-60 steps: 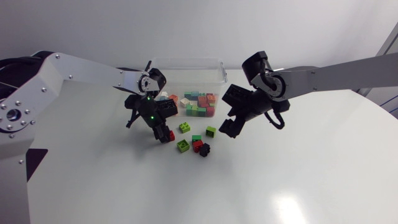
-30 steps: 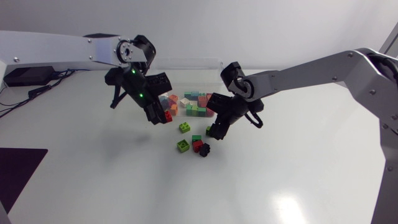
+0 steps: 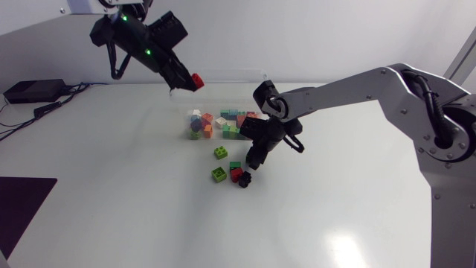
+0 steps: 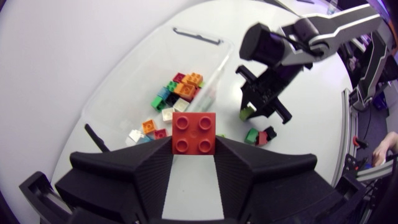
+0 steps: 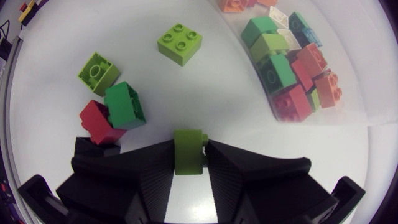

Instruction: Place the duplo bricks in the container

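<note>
Now a red brick [image 4: 194, 130] is clamped in the left gripper [image 4: 194, 149], high near the container [image 4: 196, 36]. A green brick [image 5: 189, 151] is pinched by the right gripper [image 5: 189, 158] just outside it. Light, rigid, slick plastic is judged best taken across opposite flat walls.
</note>
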Controlling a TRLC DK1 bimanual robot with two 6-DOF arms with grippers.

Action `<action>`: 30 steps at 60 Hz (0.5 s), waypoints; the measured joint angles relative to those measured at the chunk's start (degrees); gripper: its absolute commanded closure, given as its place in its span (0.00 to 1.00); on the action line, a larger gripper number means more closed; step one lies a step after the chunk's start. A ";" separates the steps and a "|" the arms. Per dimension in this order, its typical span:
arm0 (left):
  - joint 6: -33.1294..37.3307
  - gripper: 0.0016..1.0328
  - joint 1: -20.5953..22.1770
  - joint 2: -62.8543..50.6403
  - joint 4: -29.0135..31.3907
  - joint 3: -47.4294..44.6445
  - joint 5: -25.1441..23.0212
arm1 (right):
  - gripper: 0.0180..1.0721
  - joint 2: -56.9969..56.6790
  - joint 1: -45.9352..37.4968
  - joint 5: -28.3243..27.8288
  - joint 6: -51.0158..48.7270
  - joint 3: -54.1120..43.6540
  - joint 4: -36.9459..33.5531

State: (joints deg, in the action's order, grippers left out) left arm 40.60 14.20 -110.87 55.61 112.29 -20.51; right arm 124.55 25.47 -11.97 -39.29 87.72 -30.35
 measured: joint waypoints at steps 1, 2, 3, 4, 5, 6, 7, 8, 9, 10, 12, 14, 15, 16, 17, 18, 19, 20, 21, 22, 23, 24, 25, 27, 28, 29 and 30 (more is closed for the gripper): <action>-0.39 0.66 -0.22 -0.31 -0.13 1.03 -0.20 | 0.78 0.00 0.00 -0.02 0.00 0.00 -0.13; -0.94 0.66 -0.50 -0.74 -0.15 2.47 -0.55 | 0.78 0.00 0.00 -0.02 0.00 0.00 -0.33; -1.31 0.66 -0.68 -1.01 -0.20 3.17 -0.79 | 0.78 0.00 -0.02 0.00 0.02 0.00 -0.37; -1.84 0.66 -0.83 -1.40 -0.22 4.04 -1.05 | 0.78 -0.02 -0.04 -0.02 0.02 0.00 -0.48; -2.12 0.66 -0.98 -1.66 -0.35 4.63 -1.29 | 0.78 -0.04 -0.09 -0.04 0.00 0.00 -0.55; -2.54 0.66 -1.07 -1.92 -0.68 5.09 -1.49 | 0.78 -0.07 -0.13 -0.04 0.02 -0.02 -0.61; -3.21 0.66 -1.25 -2.34 -1.40 5.62 -1.55 | 0.78 -0.17 -0.22 -0.04 0.02 -0.02 -0.76; -3.61 0.66 -1.36 -2.64 -2.05 5.92 -1.60 | 0.78 -0.24 -0.31 -0.02 0.02 -0.02 -0.87; -4.13 0.66 -1.40 -2.97 -2.64 6.03 -1.60 | 0.78 -0.39 -0.42 -0.02 0.02 -0.04 -1.01; -4.79 0.65 -1.46 -3.39 -3.54 6.14 -1.60 | 0.78 -0.57 -0.55 -0.11 0.02 -0.09 -1.22; -5.77 0.65 -1.51 -4.17 -4.76 6.29 -1.60 | 0.78 -1.07 -0.90 -0.28 0.02 -0.15 -1.66; -6.36 0.65 -1.51 -4.94 -5.40 6.40 -1.60 | 0.78 -1.77 -1.18 -0.42 0.02 -0.31 -1.92; -6.88 0.64 -1.51 -5.64 -5.73 6.62 -1.64 | 0.78 -2.54 -1.49 -0.61 0.04 -0.39 -2.34; -7.32 0.64 -1.51 -6.14 -6.01 6.73 -1.64 | 0.78 -2.97 -1.68 -0.70 0.04 -0.42 -2.54; -7.82 0.64 -1.51 -6.97 -6.27 7.02 -1.66 | 0.78 -3.76 -1.99 -0.87 0.07 -0.42 -2.73; -8.09 0.64 -1.51 -7.50 -6.47 7.39 -1.73 | 0.78 -4.24 -2.10 -0.94 0.09 -0.42 -2.82; -8.39 0.63 -1.51 -8.07 -6.73 7.61 -1.73 | 0.78 -4.87 -2.23 -1.11 0.09 -0.42 -2.89; -9.18 0.62 -1.51 -9.18 -6.97 8.22 -1.70 | 0.78 -5.95 -2.49 -1.40 0.22 -0.42 -3.04; -9.57 0.62 -1.51 -9.81 -7.30 8.59 -1.64 | 0.78 -6.60 -2.64 -1.53 0.22 -0.42 -3.13; -10.10 0.61 -1.51 -10.58 -7.69 9.07 -1.42 | 0.78 -7.28 -2.73 -1.55 0.24 -0.42 -3.34; -10.60 0.61 -1.51 -11.26 -8.17 9.53 -1.07 | 0.78 -8.04 -2.82 -1.60 0.26 -0.42 -3.56; -10.97 0.59 -1.51 -11.91 -8.66 9.90 -0.76 | 0.78 -8.66 -2.89 -1.60 0.26 -0.39 -3.80; -11.65 0.55 -1.51 -12.79 -9.40 10.34 -0.31 | 0.78 -9.62 -2.99 -1.75 0.33 -0.33 -4.17; -12.70 0.41 -1.51 -14.16 -10.29 11.02 0.39 | 0.78 -10.99 -3.04 -1.90 0.61 -0.15 -4.72; -13.11 0.40 -1.51 -14.64 -10.56 11.26 0.81 | 0.78 -11.47 -3.04 -1.99 0.72 -0.02 -5.01; -13.62 0.36 -1.51 -15.08 -10.86 11.50 1.40 | 0.78 -11.89 -3.04 -2.05 0.85 0.15 -5.31; -13.92 0.34 -1.51 -15.69 -11.23 11.72 1.79 | 0.78 -12.35 -3.04 -2.23 1.22 0.44 -5.62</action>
State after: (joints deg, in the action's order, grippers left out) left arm 26.68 12.69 -126.56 44.38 124.01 -18.72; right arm 112.20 22.44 -14.20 -38.06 88.16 -35.97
